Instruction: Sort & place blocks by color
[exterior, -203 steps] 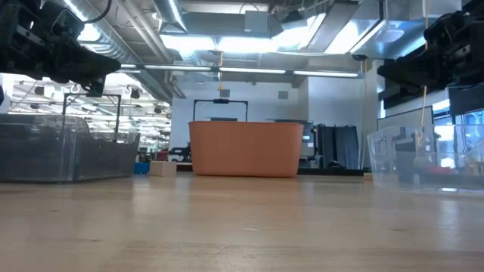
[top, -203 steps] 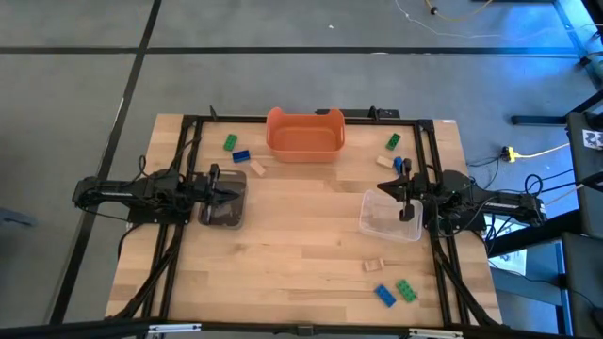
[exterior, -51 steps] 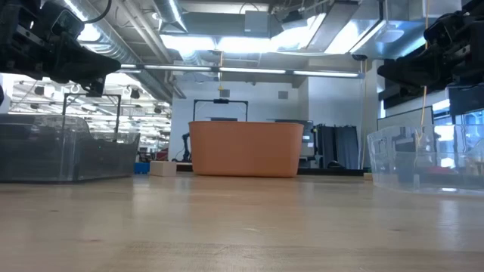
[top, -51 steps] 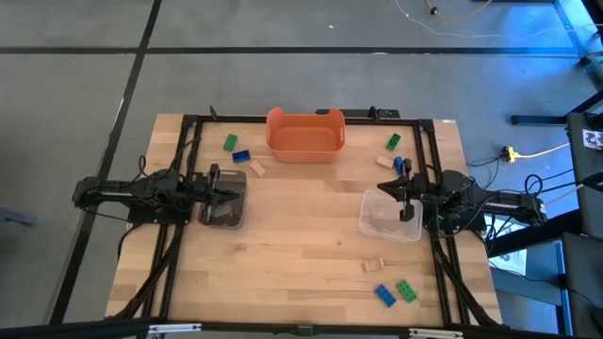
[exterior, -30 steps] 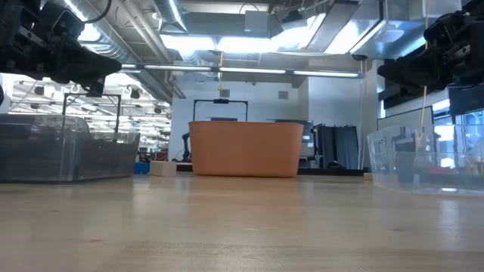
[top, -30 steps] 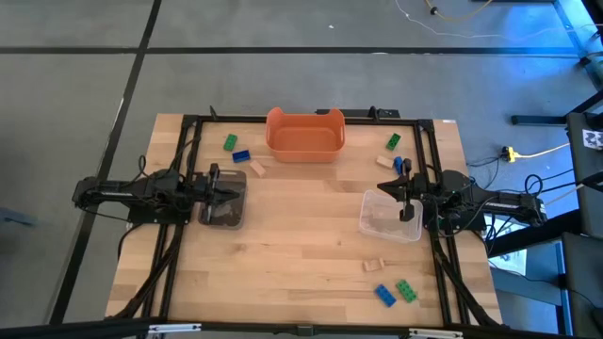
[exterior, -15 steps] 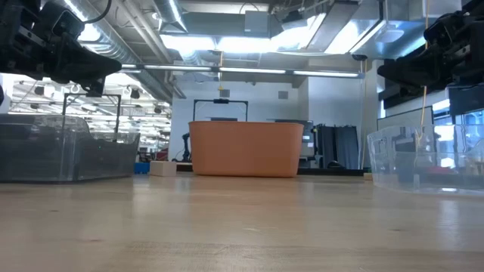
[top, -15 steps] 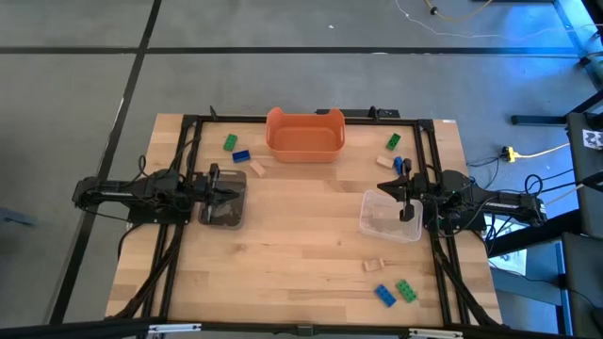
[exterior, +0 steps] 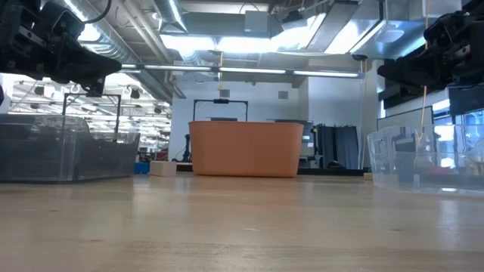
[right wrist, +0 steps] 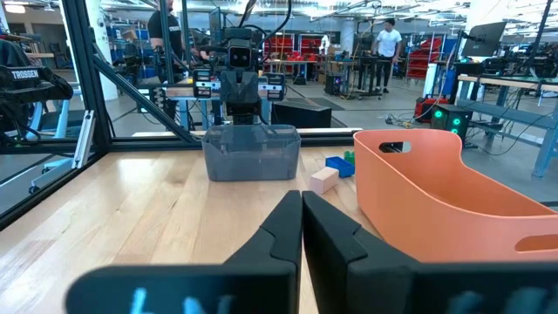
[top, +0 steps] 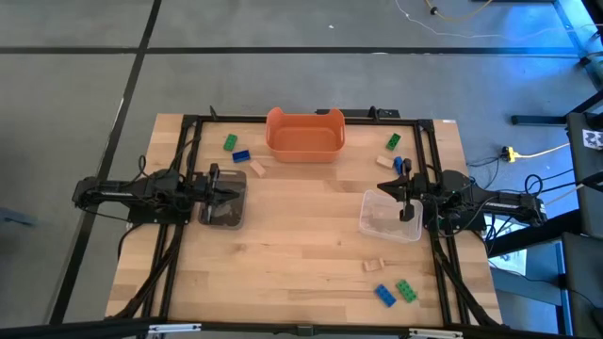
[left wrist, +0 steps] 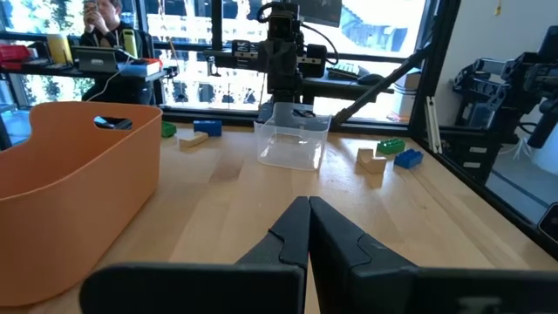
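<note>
Landmark: the orange tub (top: 304, 133) at the far middle of the table (top: 301, 254).

Left gripper (top: 229, 196) hovers over the dark container (top: 223, 200), well to the tub's left and nearer the front edge. In the left wrist view its fingers (left wrist: 292, 234) are pressed together w/ nothing between them. Probably a parked pose – arm pulled back over its own bin, waiting.

Blocks lie loose in three clusters, none in any bin as far as the high view shows, so sorting looks not yet begun:
- just left of the tub: green block (top: 230, 142), blue block (top: 241, 156), tan block (top: 255, 166)
- right of the tub: tan block (top: 390, 142) a little in front of a green one (top: 396, 138), and a blue one (top: 399, 163) slightly nearer, partly under the right arm
- well in front of the tub and to its right, near the front edge: tan block (top: 374, 266), blue block (top: 384, 296), green block (top: 405, 290)

Count: 3 green, 3 blue, 3 tan – 9 blocks. Containers: 3 (orange tub, dark one, clear one), which fits one bin per colour, though which colour goes where can't be told.

Right gripper (top: 407, 203) hovers at the right edge of the clear container (top: 390, 217), right of the tub and nearer the front. Right wrist view shows its fingers (right wrist: 288, 228) pressed together too, empty. Same parked look, mirroring the left arm
</note>
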`<state>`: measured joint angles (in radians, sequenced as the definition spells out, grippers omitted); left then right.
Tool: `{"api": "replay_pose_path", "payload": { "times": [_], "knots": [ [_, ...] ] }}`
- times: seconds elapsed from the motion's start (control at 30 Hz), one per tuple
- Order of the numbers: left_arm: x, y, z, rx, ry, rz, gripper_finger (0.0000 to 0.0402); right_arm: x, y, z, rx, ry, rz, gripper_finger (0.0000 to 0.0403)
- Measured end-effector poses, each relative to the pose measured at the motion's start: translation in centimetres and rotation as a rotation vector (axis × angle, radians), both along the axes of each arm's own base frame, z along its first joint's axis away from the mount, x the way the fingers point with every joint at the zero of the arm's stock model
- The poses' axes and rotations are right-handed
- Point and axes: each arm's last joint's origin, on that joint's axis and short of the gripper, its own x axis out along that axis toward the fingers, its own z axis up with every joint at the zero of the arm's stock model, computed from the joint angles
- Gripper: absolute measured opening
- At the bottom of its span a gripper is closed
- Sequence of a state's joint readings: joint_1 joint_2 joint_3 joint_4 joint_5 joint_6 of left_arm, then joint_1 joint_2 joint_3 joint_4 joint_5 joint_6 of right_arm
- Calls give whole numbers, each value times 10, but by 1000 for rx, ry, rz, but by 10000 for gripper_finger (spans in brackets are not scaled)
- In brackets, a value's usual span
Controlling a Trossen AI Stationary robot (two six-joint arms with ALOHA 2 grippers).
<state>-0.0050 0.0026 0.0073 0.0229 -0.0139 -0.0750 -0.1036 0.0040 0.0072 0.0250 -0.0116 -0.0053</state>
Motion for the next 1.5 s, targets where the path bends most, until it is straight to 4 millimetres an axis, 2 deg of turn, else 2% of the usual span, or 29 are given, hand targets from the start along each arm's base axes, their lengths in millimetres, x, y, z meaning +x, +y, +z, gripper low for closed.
{"api": "replay_pose_path", "payload": {
  "times": [0.63,0.77,0.83,0.9,1.07,1.23,1.37,1.5],
  "knots": [
    [0,0,0,0,0,0,0,0,0,0,0,0,0,16],
    [0,0,0,0,0,0,0,0,0,0,-109,6,-3,16],
    [0,0,0,0,-1,0,0,0,1,3,-63,-29,14,16],
    [0,0,0,0,0,0,0,-1,2,12,54,-131,59,16],
    [0,0,0,0,0,0,0,-13,3,46,277,-513,133,16],
    [0,0,0,0,-1,0,0,-30,-1,67,469,-839,90,16],
    [0,0,0,0,0,0,0,-35,-3,80,574,-900,54,16],
    [0,0,0,0,0,-1,0,-29,-4,105,599,-774,16,24]
  ]
}}
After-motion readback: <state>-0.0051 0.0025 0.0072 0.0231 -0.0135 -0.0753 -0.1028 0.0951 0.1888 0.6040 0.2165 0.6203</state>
